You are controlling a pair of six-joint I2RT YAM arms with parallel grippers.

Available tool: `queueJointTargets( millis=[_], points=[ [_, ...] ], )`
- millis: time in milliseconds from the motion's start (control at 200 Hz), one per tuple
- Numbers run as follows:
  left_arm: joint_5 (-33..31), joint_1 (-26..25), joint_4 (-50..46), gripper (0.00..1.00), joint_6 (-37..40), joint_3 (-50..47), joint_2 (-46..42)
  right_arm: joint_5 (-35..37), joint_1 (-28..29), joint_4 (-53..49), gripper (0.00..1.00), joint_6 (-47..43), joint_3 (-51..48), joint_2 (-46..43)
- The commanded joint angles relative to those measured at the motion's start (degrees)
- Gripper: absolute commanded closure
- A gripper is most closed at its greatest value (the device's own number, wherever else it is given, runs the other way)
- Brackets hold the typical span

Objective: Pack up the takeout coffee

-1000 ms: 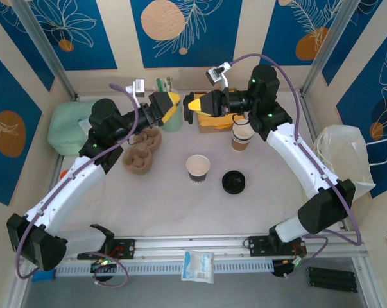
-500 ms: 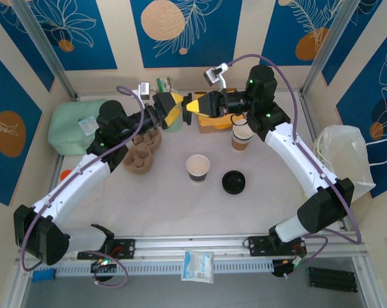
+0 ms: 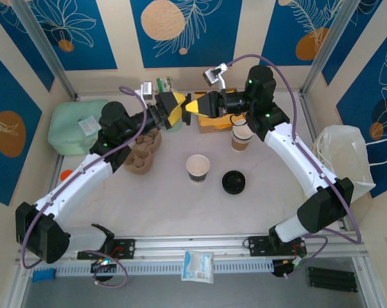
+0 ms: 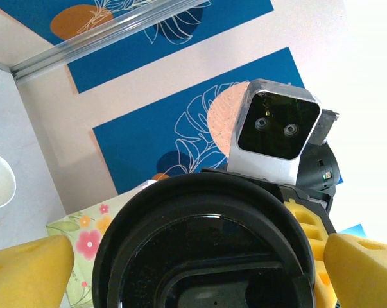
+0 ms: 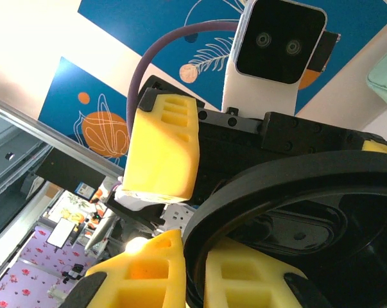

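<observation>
Black plastic, 2 lids: my right pincer (image 3: 193, 104) pinches 1 lid (image 4: 206, 256), the other lid (image 3: 233, 182) lies on the counter (image 3: 167, 199). My left pincer (image 3: 175, 109) is spread; 1 coffee cup (image 3: 197, 168) stands loose.

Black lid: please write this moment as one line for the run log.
right claw: shut on black lid, held above table | left claw: open, fingers either side of lid | coffee cup: upright on table, uncovered

blue leaf-print wall panels (image 3: 206, 38), pale tabletop (image 3: 174, 206)
</observation>
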Motion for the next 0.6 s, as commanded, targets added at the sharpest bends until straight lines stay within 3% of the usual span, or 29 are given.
queueJointTargets(
  millis=[0, 290, 595],
  points=[
    [-0.90, -0.67, 3.03, 0.01, -0.83, -0.88, 0.49, -0.25, 0.32, -0.38, 0.89, -0.91, 0.51, 0.45],
    [-1.70, -1.01, 5.57, 0.09, -2.23, -1.98, 1.03, -0.10, 0.32, -0.81, 0.89, -1.17, 0.12, 0.42],
    [-1.99, -1.55, 6.41, 0.07, -2.61, -1.72, 1.39, 0.01, 0.40, -1.19, 0.89, -1.50, -0.23, 0.36]
  ],
)
